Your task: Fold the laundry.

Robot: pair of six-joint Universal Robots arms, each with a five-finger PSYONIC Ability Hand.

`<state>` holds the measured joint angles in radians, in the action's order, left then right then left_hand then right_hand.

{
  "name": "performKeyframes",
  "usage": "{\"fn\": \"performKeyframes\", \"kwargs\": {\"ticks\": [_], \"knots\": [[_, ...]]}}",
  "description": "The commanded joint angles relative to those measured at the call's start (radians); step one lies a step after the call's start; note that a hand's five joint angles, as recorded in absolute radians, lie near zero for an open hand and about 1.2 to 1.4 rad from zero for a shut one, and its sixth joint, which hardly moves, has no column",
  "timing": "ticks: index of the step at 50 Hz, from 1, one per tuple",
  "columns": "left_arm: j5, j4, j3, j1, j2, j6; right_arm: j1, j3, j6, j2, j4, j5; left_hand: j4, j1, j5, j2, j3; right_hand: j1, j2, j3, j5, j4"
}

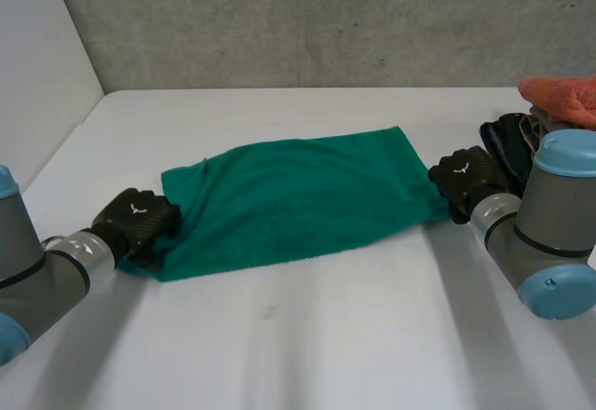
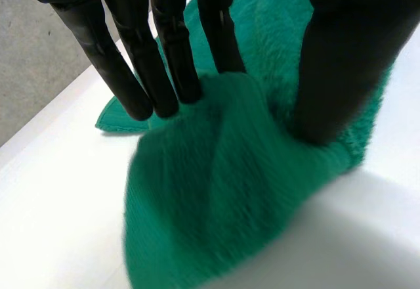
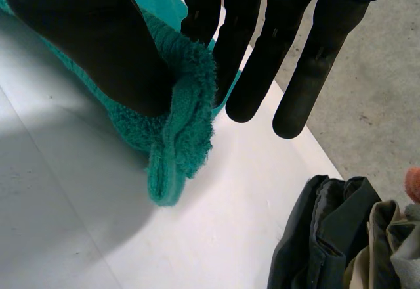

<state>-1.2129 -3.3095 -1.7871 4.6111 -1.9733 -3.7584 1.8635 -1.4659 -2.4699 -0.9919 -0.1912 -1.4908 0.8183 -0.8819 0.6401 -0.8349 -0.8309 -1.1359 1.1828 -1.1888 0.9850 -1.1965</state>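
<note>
Holding the towel (image 1: 298, 200) at both ends is where I have the rig now. It lies spread across the middle of the table (image 1: 307, 345), long side running left to right, slightly skewed and rippled, with no fold in it that I can make out. My left hand (image 1: 138, 216) is on the near left corner. In its wrist view the cloth bunches between straight fingers on one side and the thumb on the other, so I read that as a pinch on the towel. My right hand (image 1: 466, 179) is at the right end, toward the near corner. Its wrist view shows the hem nipped between the thumb and the nearest finger, with the other fingers straight and free past the edge. Near that hand sits the pile (image 1: 510, 142) of waiting laundry, dark pieces with an orange cloth (image 1: 564, 99) on top, apart from the towel.

I judge this to be the grasp before the first fold. The next move calls for lifting both corners together, evenly, and carrying them over to the far edge so the hems meet. Both pinches look thin, the right one especially, so I would raise slowly and watch for slip.
</note>
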Motion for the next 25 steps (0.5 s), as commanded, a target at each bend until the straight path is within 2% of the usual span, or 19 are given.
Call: {"fn": "performKeyframes", "kwargs": {"ticks": [1,6,10,14,18,25], "knots": [[-0.040,-0.013,0.028,-0.009,-0.025,-0.029,-0.010,0.010,0.006,-0.004,0.010,-0.009,0.578,-0.514,0.582,-0.561,-0.565,-0.260,0.213,-0.207,0.237,-0.200],[-0.079,0.002,0.017,-0.017,0.028,-0.021,-0.033,0.029,0.020,-0.040,0.056,-0.009,0.578,-0.514,0.582,-0.561,-0.565,-0.260,0.213,-0.207,0.237,-0.200],[-0.086,0.053,0.002,-0.035,0.141,0.002,-0.050,0.047,0.039,-0.091,0.148,-0.003,0.578,-0.514,0.582,-0.561,-0.565,-0.260,0.213,-0.207,0.237,-0.200],[-0.085,0.117,0.009,-0.060,0.307,0.083,-0.066,0.079,0.052,-0.151,0.260,0.014,0.578,-0.514,0.582,-0.561,-0.565,-0.260,0.213,-0.207,0.237,-0.200],[-0.085,0.136,0.029,-0.075,0.384,0.166,-0.070,0.096,0.051,-0.180,0.317,0.032,0.578,-0.514,0.582,-0.561,-0.565,-0.260,0.213,-0.207,0.237,-0.200],[-0.092,0.136,0.083,-0.063,0.320,0.177,-0.073,0.110,0.043,-0.162,0.317,0.050,0.578,-0.514,0.582,-0.561,-0.565,-0.260,0.213,-0.207,0.237,-0.200]]}}
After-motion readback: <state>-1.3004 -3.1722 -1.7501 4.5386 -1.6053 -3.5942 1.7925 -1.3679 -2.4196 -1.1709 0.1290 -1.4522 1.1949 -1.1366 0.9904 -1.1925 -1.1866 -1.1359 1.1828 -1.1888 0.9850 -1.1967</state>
